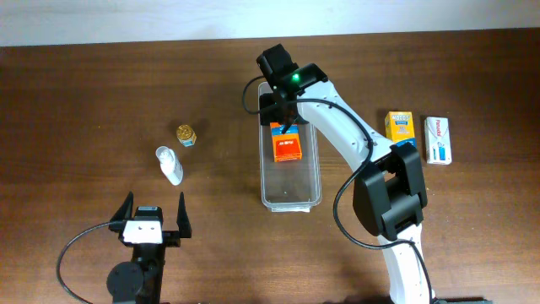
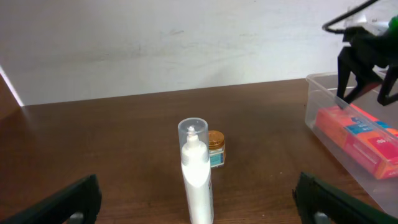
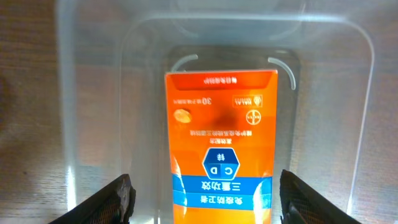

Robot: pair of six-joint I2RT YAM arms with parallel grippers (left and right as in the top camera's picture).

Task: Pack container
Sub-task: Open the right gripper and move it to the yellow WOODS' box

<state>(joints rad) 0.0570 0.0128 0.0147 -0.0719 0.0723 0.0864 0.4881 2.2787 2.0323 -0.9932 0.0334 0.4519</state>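
Observation:
The clear plastic container [image 1: 290,196] lies lengthwise at the table's middle and holds an orange box [image 1: 287,145] with a blue band. The right wrist view shows the same box [image 3: 221,130] lying flat on the container floor [image 3: 99,124]. My right gripper [image 1: 278,108] hangs open over the container's far end, its fingers [image 3: 202,199] spread wide on either side of the box, not touching it. My left gripper [image 1: 154,213] is open and empty at the near left, facing a white bottle [image 2: 196,177] and a small gold-lidded jar [image 2: 216,148].
The white bottle [image 1: 170,165] and the jar [image 1: 186,134] stand left of the container. A yellow box [image 1: 399,127] and a white box [image 1: 437,139] lie at the right. The container with the orange box also shows in the left wrist view [image 2: 323,99].

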